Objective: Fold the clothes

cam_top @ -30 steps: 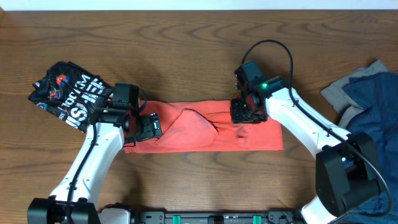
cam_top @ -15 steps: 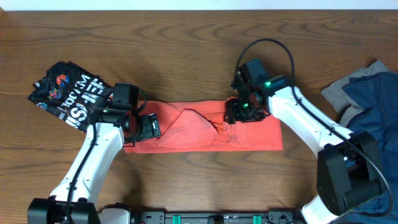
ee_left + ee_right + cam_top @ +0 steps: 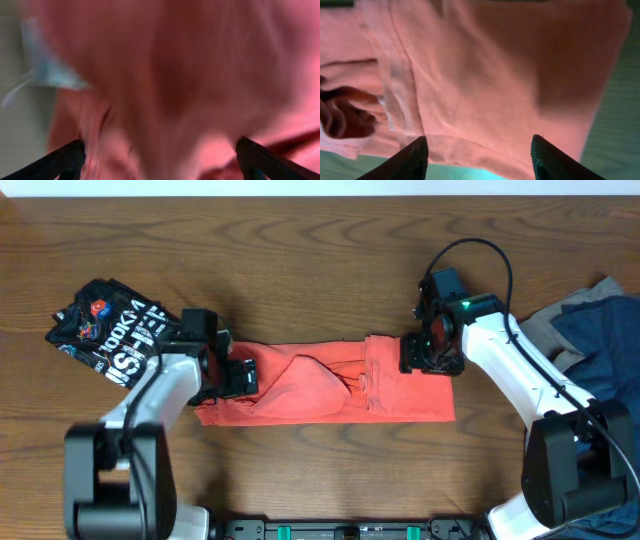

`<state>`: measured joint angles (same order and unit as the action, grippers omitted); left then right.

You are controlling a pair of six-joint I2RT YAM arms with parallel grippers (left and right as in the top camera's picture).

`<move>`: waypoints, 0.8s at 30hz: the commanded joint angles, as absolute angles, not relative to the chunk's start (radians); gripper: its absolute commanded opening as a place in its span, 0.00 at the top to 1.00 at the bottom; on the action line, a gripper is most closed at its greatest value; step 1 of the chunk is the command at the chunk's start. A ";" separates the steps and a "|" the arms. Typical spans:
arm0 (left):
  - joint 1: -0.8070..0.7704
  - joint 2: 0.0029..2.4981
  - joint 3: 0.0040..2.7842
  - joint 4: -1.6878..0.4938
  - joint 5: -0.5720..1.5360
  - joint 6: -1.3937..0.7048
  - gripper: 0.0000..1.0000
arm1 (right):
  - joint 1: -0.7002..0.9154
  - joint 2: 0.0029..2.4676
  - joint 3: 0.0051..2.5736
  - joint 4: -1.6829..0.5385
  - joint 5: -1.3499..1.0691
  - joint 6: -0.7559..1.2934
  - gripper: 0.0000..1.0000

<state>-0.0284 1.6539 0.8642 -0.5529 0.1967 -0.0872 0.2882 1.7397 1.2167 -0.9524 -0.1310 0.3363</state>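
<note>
Wooden table (image 3: 320,270) bears the coral-red T-shirt (image 3: 320,398), a long band at mid-table. My left gripper (image 3: 240,378) and right gripper (image 3: 431,358) sit at its ends, jaws spread wide, holding nothing. Next, I judge: pinch one end and fold crosswise.

You get white block lettering on the black T-shirt (image 3: 105,330), left edge; too crumpled to read.
</note>
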 commanded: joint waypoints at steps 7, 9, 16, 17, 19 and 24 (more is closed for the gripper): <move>-0.023 1.707 0.883 -0.525 0.250 -0.025 0.02 | 0.280 1.719 1.232 -0.989 -0.056 0.351 0.35; -0.023 1.681 0.904 -0.553 0.250 -0.022 0.02 | 0.280 1.719 1.232 -0.988 -0.055 0.351 0.35; -0.022 1.592 0.952 -0.576 0.136 -0.001 0.02 | 0.280 1.719 1.232 -0.989 -0.056 0.351 0.35; -0.022 1.596 0.951 -0.572 0.137 0.001 0.02 | 0.280 1.719 1.232 -0.990 -0.056 0.351 0.34; -0.022 1.611 0.950 -0.567 0.137 0.004 0.02 | 0.280 1.719 1.232 -0.994 -0.056 0.351 0.34; -0.022 1.680 0.950 -0.551 0.075 0.007 0.02 | 0.280 1.719 1.232 -1.005 -0.055 0.345 0.34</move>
